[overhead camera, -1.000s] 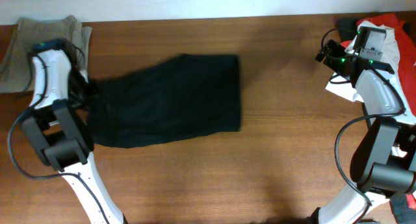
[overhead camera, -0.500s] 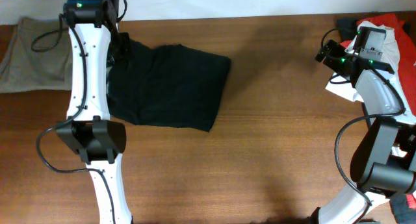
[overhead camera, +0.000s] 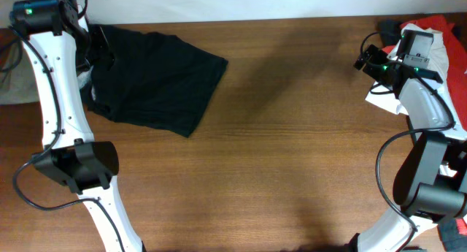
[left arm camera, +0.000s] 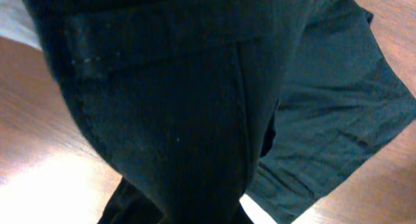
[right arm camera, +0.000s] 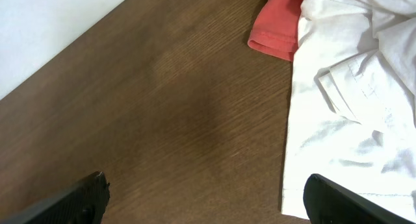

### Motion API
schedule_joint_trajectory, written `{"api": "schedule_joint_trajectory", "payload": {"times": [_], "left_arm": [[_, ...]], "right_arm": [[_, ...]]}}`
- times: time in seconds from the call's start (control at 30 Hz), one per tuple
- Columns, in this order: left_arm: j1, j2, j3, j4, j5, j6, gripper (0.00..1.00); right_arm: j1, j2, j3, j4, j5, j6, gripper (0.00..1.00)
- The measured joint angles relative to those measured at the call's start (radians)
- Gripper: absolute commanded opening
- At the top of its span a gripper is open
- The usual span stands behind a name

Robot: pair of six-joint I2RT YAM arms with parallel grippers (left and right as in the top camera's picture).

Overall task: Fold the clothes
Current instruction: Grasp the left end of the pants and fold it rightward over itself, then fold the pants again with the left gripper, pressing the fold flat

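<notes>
Brown wooden table (overhead camera: 292, 179) takes up the near half of your overhead view, with only the two arm bases on it. Farther back on the left, the black fabric shorts (overhead camera: 157, 80) lie at the far-left end of the table, skewed so that one corner points toward you and to the right. The cloth is plain, matt and lightly creased. It lies mostly flat toward the right and is bunched along its left edge, where your left gripper (overhead camera: 96, 46) holds it up off the table.

From the left wrist, the shorts (left arm camera: 195, 120) fill nearly the whole picture. You can see a stitched band running across the top and a seam running down the middle. A wrinkled panel is spread on the wood to the right. The fingers are buried in the black cloth, drawn close together low in the view with fabric pulled up between them, so they are pinching the shorts.

A khaki-grey cloth (overhead camera: 11, 88) shows at the left edge, just beyond that arm.

On the far right, your right gripper (right arm camera: 207, 201) hangs over bare wood with its fingers spread wide, holding nothing. Just beside it lies a crumpled white garment (right arm camera: 344, 107), and a red garment (right arm camera: 276, 26) touches its far edge.
</notes>
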State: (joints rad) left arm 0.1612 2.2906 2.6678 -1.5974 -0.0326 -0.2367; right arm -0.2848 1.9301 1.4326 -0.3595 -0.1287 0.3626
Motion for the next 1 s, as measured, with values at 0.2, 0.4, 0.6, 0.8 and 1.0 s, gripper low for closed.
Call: {"api": "schedule_joint_trajectory", "payload": {"times": [0.2, 0.4, 0.6, 0.8, 1.0], "left_arm": [[-0.009, 0.000, 0.000, -0.089, -0.045, -0.096, 0.01], [-0.111, -0.106, -0.073, -0.093, -0.046, -0.124, 0.01], [-0.111, -0.440, -0.581, -0.094, -0.159, -0.238, 0.01], [-0.067, -0.447, -0.613, 0.007, -0.235, -0.251, 0.01], [-0.131, -0.397, -0.617, 0.186, -0.233, -0.209, 0.01]], "right_arm": [[0.000, 0.000, 0.000, 0.000, 0.000, -0.001, 0.99], [0.000, 0.000, 0.000, -0.001, 0.000, 0.000, 0.99], [0.000, 0.000, 0.000, 0.000, 0.000, -0.001, 0.99], [0.000, 0.000, 0.000, 0.000, 0.000, 0.000, 0.99], [0.000, 0.000, 0.000, 0.000, 0.000, -0.001, 0.99]]}}
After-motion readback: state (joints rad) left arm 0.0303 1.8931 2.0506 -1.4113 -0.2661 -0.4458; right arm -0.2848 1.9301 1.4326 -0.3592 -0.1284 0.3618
